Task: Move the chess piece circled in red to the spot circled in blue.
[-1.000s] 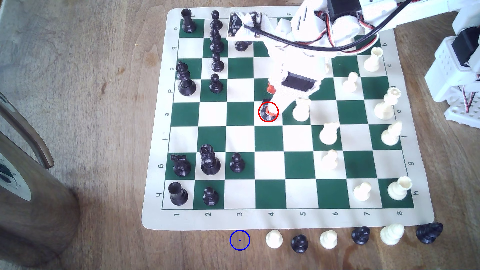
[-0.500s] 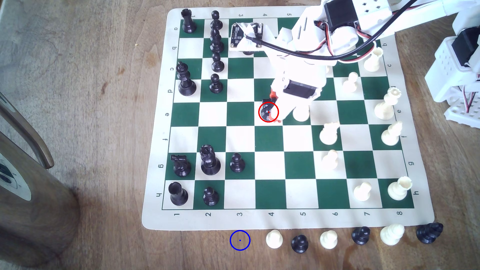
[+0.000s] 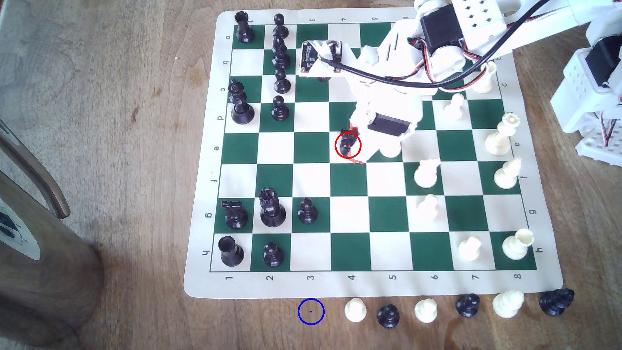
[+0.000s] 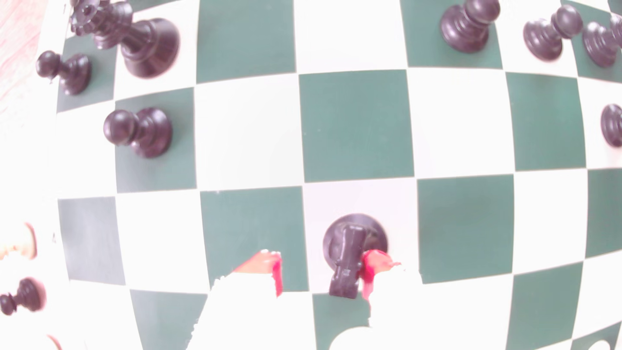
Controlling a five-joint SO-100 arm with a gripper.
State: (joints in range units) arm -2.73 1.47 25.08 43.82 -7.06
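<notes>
The chess piece circled in red is a black knight standing on a white square near the middle of the board. My gripper has come down over it from the exterior view's right. In the wrist view the knight stands between my two red-tipped fingers. One fingertip touches its side and the other fingertip stands well apart, so the gripper is open. The spot circled in blue lies on bare wood just off the board's near edge, at the left end of a row of pieces.
A white piece stands one square to the knight's right in the exterior view, partly hidden by my arm. Several captured pieces line the wood beside the blue circle, starting with a white pawn. A metal cylinder stands at far left.
My gripper has sunk lower and shifted slightly toward the near edge, so its fingers now straddle the knight. The knight stays on its square.
</notes>
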